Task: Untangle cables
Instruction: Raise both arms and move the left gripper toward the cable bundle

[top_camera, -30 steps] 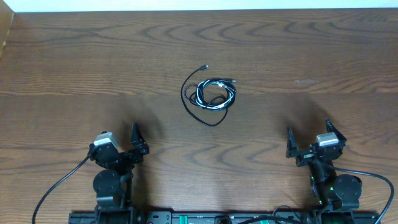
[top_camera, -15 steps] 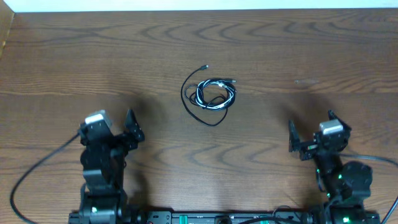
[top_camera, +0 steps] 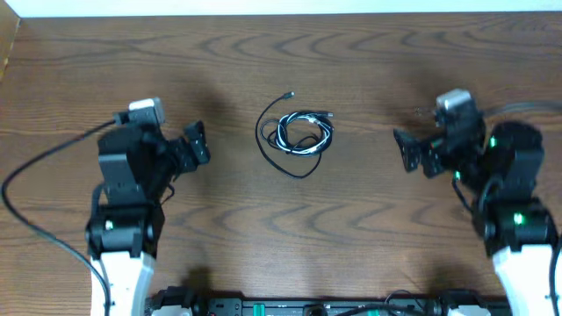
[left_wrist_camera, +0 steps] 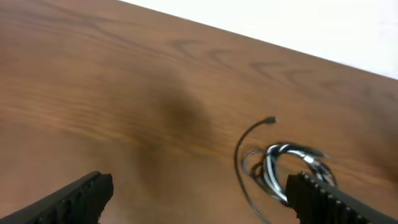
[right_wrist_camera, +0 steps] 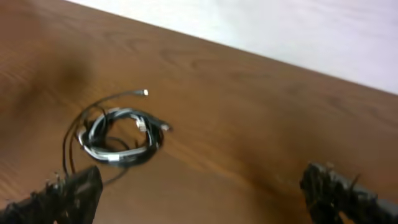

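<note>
Overhead, nearest the base, the left claw and the right claw both stand with jaws spread wide and empty, facing forward above the surface. Between them and well apart from either, the cables lie on the surface in one loose coil, black cords wound with a white one, the left claw at its 9 o'clock and the right claw at its 3 o'clock. Farther out, one black plug end strays from the coil toward about 12 o'clock.
</note>
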You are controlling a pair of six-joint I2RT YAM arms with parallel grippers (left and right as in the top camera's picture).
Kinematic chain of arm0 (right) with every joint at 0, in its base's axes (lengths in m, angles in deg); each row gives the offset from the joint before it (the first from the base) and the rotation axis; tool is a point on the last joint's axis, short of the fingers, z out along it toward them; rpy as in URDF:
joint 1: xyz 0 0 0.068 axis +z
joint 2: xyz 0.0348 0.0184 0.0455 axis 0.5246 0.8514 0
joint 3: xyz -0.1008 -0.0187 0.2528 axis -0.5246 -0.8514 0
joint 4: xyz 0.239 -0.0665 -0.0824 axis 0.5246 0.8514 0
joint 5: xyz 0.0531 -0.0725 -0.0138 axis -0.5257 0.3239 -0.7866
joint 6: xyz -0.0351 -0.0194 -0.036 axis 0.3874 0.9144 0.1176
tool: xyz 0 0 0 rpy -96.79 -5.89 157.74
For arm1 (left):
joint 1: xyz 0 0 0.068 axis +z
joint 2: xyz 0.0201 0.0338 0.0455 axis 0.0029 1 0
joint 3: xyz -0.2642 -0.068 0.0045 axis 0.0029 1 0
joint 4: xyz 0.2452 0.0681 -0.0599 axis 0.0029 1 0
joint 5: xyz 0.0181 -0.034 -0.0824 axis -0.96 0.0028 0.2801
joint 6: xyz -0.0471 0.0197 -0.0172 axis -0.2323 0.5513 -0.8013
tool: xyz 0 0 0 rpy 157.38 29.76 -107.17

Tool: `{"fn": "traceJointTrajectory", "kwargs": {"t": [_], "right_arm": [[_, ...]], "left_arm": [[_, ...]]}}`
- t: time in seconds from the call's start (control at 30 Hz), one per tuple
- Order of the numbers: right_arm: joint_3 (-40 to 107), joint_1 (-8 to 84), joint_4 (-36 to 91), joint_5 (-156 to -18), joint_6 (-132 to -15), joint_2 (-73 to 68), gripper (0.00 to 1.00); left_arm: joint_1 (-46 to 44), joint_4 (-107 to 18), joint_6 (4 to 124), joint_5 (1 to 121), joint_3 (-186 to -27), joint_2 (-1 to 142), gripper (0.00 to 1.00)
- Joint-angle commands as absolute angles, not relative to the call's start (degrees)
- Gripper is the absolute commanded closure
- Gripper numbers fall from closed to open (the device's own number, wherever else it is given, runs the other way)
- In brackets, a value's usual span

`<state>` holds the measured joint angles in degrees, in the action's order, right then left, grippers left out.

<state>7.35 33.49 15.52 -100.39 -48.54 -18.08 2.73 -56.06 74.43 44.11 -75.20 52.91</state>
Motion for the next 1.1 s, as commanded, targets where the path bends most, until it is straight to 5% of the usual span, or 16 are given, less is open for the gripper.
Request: {"fn": "traceJointTrajectory", "kwargs": {"t": [0.0, 0.3, 0.93, 1.07], "right_arm": [[17.21, 33.84, 20.79, -105.81, -46.85, -9.47, 0.01], [36.25, 33.84, 35.50, -108.58, -40.14, 7.74, 0.01], [36.73, 33.88, 34.36, -110.81, -44.10, 9.92, 0.01], [36.71, 33.88, 34.36, -110.66, -44.08, 9.92, 0.08]], "left_arm": [[1.44, -52.60, 75.43, 49.49, -82.98, 59.62, 0.05], [-8.96, -42.13, 79.69, 49.29, -101.14, 77.82, 0.05], [-19.98, -46.92, 89.35, 61.27, -108.35, 103.74, 0.05], [-22.40, -43.75, 92.52, 60.15, -108.35, 106.50, 0.09]]}}
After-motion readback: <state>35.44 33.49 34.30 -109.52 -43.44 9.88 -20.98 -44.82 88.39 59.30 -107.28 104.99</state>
